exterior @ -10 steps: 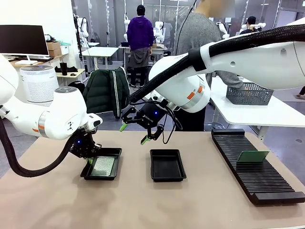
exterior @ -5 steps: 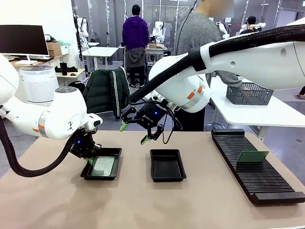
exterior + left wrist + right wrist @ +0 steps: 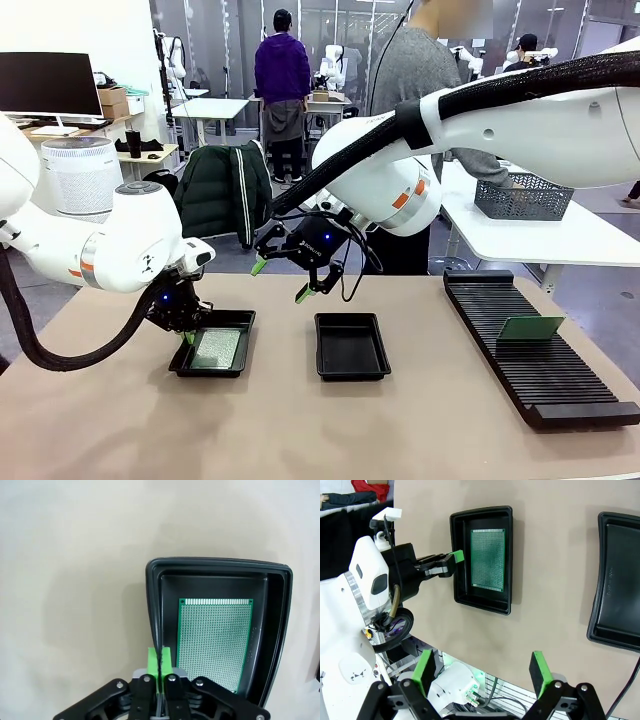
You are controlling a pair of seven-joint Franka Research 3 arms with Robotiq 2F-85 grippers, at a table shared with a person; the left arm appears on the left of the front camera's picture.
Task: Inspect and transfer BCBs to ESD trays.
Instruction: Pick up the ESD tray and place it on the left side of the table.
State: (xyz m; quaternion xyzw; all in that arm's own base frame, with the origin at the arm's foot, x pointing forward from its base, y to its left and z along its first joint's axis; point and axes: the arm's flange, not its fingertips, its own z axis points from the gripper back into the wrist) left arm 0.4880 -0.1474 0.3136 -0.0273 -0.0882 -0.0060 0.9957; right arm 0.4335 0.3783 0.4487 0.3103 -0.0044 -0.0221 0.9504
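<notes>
A green BCB (image 3: 216, 347) lies flat in the left ESD tray (image 3: 240, 320). My left gripper (image 3: 187, 335) is at that tray's left rim, its green pads shut on the rim's edge. In the left wrist view the pads (image 3: 154, 662) pinch the rim (image 3: 154, 610), and the BCB (image 3: 215, 640) rests inside to the right. The second ESD tray (image 3: 352, 370) sits bare at the table's middle. My right gripper (image 3: 280, 279) hangs open above and between the trays, holding nothing. Its wrist view shows its gripper (image 3: 481, 665) wide open above the BCB (image 3: 487, 557) and both trays.
A long black slotted rack (image 3: 535, 370) runs along the right side, with one green board (image 3: 531, 327) standing in it. A mesh basket (image 3: 523, 197) sits on the white side table. A person (image 3: 420, 80) stands at the far side of the table.
</notes>
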